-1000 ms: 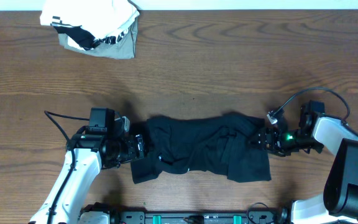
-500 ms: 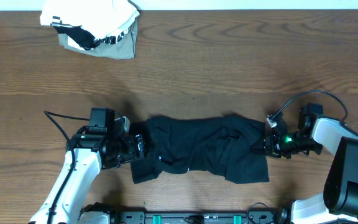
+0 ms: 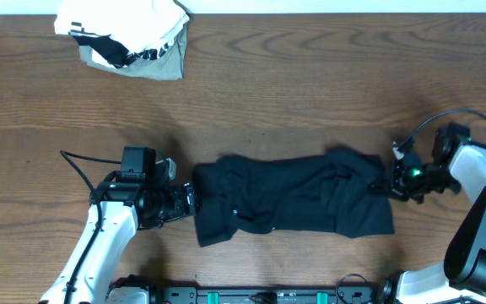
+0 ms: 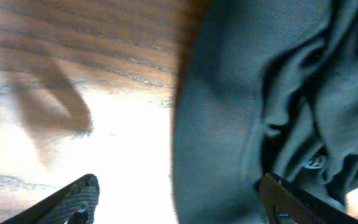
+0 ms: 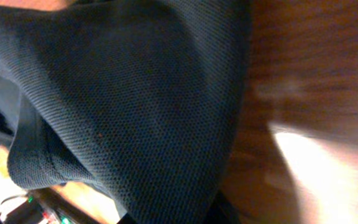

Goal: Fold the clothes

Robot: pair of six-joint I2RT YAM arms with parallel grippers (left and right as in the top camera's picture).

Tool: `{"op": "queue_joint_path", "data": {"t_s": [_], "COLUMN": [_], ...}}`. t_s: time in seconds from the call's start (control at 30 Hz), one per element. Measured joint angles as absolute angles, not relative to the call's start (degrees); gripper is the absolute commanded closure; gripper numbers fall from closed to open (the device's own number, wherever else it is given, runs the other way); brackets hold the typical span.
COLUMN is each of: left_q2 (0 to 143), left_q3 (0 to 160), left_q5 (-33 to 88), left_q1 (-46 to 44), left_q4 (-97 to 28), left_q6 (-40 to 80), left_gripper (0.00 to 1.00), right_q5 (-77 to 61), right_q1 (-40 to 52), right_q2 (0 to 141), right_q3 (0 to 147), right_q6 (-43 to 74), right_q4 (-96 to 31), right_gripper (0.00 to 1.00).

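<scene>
Lying on the near middle of the counter (image 3: 310,93), the dark shirt (image 3: 292,196) looks soft, light and floppy, so grab it by its edges. The right tool (image 3: 386,184) looks clamped on its right edge, and the left tool (image 3: 188,201) is apart at its left edge. Only the left wrist view shows a small button (image 4: 312,163).

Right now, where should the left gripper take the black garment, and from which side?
Its left edge, coming in low from the left: the black garment lies flat, the open left gripper straddles that edge, and the right gripper holds the far end.
</scene>
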State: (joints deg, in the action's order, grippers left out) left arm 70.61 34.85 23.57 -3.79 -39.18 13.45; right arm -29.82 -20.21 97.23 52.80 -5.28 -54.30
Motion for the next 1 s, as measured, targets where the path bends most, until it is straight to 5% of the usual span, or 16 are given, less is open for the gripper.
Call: {"op": "queue_joint_path", "data": {"t_s": [0.33,1.0], "left_q2": [70.6,70.6], "left_q3": [34.9,34.9], "left_q5": [23.6,23.6], "left_q1": [-3.8,-3.8], "left_q4": [-38.6,-38.6], "left_q6": [13.5,13.5], "left_gripper": [0.15,0.15], "right_q5": [-14.0,9.3], "right_q1": [-11.2,28.4], "right_q2": [88.5,88.2], "right_q3": [54.5,54.7], "right_q6": [5.1,34.7], "right_q4": [-56.9,-57.3], "right_gripper": [0.99,0.96]}}
